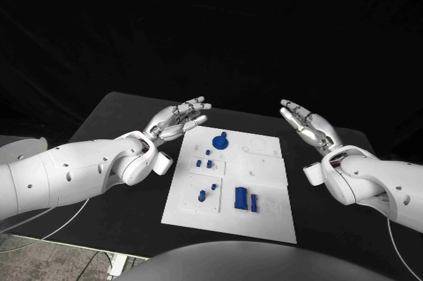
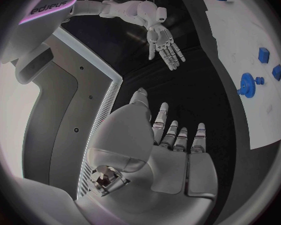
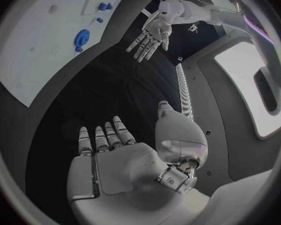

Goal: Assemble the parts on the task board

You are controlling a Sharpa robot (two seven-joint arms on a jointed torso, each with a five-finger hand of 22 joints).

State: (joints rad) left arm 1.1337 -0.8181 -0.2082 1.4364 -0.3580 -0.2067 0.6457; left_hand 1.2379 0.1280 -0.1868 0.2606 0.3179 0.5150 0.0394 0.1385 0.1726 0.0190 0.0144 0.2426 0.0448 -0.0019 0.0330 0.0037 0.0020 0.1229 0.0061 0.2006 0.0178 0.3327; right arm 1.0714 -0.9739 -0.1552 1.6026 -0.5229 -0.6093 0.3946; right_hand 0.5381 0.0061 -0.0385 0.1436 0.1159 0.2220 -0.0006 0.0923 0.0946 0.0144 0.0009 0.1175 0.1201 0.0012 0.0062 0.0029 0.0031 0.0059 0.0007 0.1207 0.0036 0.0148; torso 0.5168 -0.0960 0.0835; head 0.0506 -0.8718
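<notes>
The white task board [image 1: 264,217] lies in the middle of the black table. On it sit blue parts: a round gear-like piece [image 1: 220,140] at the far end, small pegs [image 1: 203,164] in the middle, and two upright blocks [image 1: 244,198] nearer me. My left hand [image 1: 178,120] hovers over the table left of the board's far end, palm facing inward, fingers spread, holding nothing. My right hand [image 1: 305,123] hovers to the board's far right, also spread and empty. The left wrist view shows my left hand [image 2: 172,150], the right hand [image 2: 164,45] and the gear [image 2: 246,83]; the right wrist view shows my right hand [image 3: 115,155].
The black table [image 1: 115,122] has free room on both sides of the board. A white cable [image 1: 53,229] trails off the table's near left corner. The board's near right part holds the two blue blocks.
</notes>
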